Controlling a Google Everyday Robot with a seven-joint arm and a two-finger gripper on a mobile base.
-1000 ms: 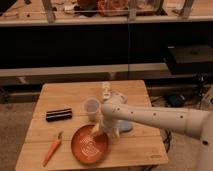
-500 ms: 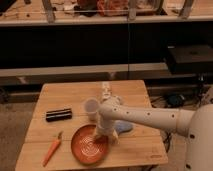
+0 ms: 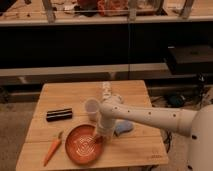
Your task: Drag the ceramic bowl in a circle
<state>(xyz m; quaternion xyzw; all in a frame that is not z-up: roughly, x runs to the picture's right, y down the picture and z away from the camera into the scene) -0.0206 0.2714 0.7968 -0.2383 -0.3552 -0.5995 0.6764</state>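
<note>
One ceramic bowl [image 3: 77,146], terracotta-red with a pale spiral drawn inside, sits at the front of the wooden bench [image 3: 65,95], a little left of the middle; a carrot [image 3: 52,149] lies just beside it on the left, a flat black case [image 3: 59,114] is further back on the left, and a white cup [image 3: 91,106] stands close behind its far rim; a pale blue object [image 3: 124,128] lies near its right side, partly under the arm [image 3: 150,117]. Being ceramic, the bowl is probably stiff, fairly heavy for its size and hard-glazed, so it should slide on the wood rather than bend, but it may chip if knocked against the cup or tipped off the bench's edge; the best hold for dragging seems to be the right rim, pinched across the wall, or a push down on the inner slope so that the bowl follows the arm. The tool [image 3: 98,136] comes down from the white arm over the bowl's right-hand rim and appears to reach inside or onto that rim; whether it touches or grips the wall I cannot tell, nor how far it is open; nothing else is seen in its hold.
</note>
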